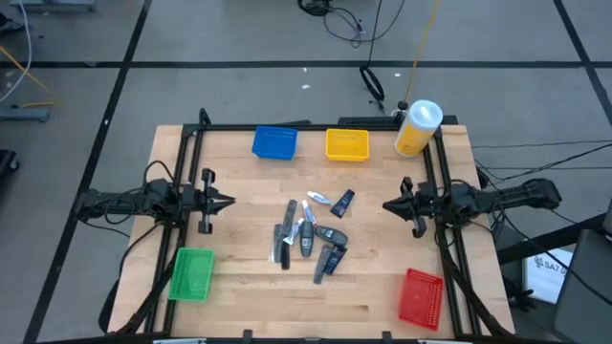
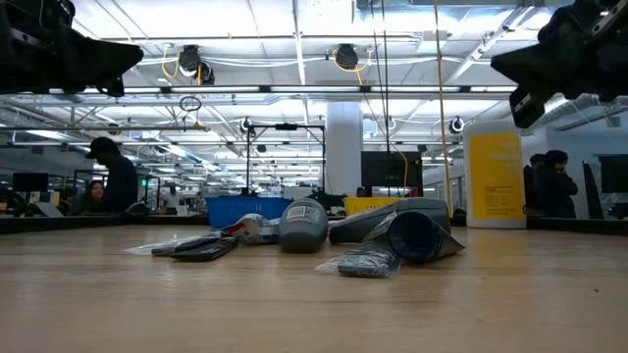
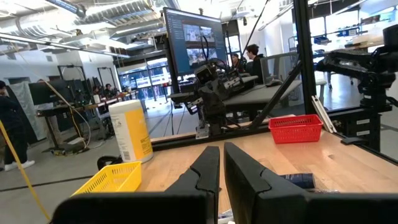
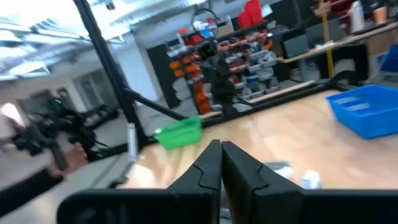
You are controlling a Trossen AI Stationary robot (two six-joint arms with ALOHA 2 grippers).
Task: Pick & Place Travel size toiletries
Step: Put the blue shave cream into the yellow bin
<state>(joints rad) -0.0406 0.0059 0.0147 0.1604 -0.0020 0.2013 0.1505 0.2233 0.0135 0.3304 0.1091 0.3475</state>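
Centrally, toiletries [image 1: 311, 234] between end effectors.

We see bright, even light from ceiling strips [image 2: 324, 20], soft shadows on the counter [image 1: 239, 277], and motion blur across the right wrist view.

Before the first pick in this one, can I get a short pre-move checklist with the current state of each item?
1. Left gripper empty, fingers shut, parked at the table's left side: ok.
2. Right gripper empty, fingers shut, parked at the right side: ok.
3. Travel size toiletries in a loose pile mid-table, between the two grippers: ok.
4. Items separated enough for a clean single grasp: not ok, several overlap or touch.
5. Blue bin, yellow bin, green bin and red bin sit apart from the pile: ok.
6. Which bin is the target: cannot tell.
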